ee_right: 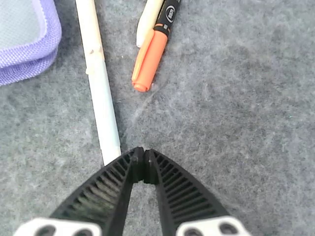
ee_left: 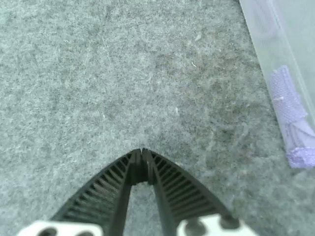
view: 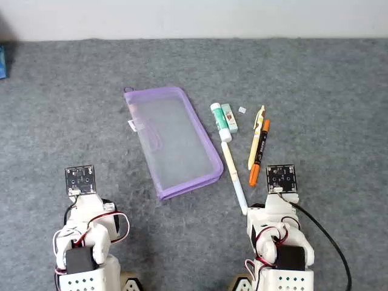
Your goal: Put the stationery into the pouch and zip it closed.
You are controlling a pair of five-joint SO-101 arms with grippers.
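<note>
Pouch: the purple pouch is laid flat at mid-table, its long axis running from 11 to 5 o'clock; whether the zip is undone cannot be told.
Stationery: a glue stick, a green block, a yellow pen, an orange marker and a long pale pen are spread at 3 o'clock of the pouch, all outside it.
Left gripper: jaws pressed together on nothing, over bare mat at 7 o'clock of the pouch.
Right gripper: jaws together, empty, at the pale pen's near tip.
Step in hand (judged): the first pick. The jaws should be parted and set across the barrel's middle, so that pivoting is avoided.
Room: open mat is left at 9 o'clock of the pouch. The marker and yellow pen lie touching.
</note>
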